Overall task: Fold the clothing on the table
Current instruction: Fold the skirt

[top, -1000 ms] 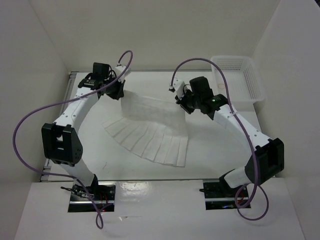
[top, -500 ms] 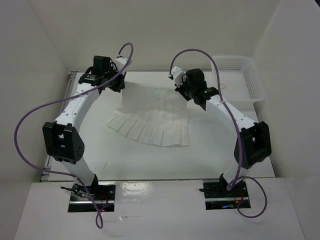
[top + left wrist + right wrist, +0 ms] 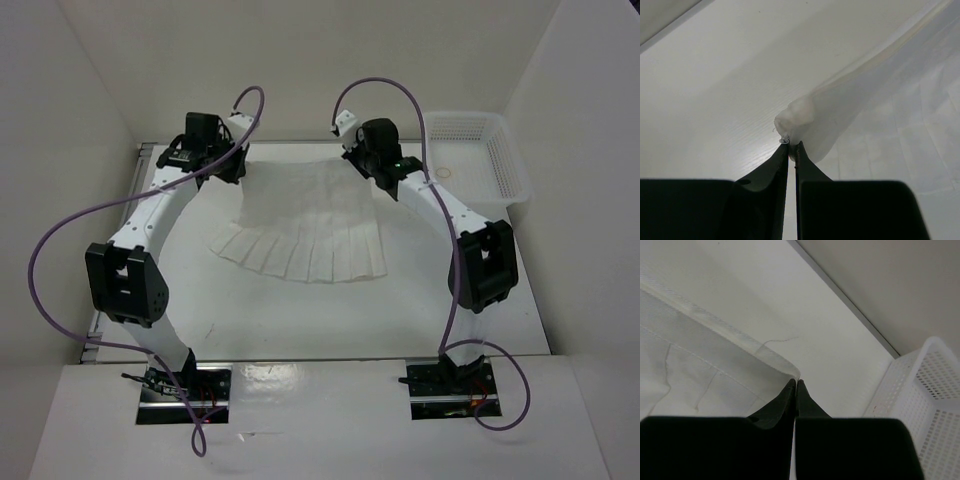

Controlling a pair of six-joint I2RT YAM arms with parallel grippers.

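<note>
The pleated skirt (image 3: 305, 232), laid out left of the mesh basket (image 3: 468, 117), is pinched at its waistband corners by the closed left gripper (image 3: 791, 148) and right gripper (image 3: 795, 385); folding the waistband onto the hem is judged next.

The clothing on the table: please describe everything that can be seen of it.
The clothing is thin white pleated fabric, fan-shaped, with its wide hem spread on the table toward the arms. The narrow far edge has a stitched band with loose threads. The left gripper pinches one far corner, which is bunched at its tips. The right gripper pinches the other corner.
</note>
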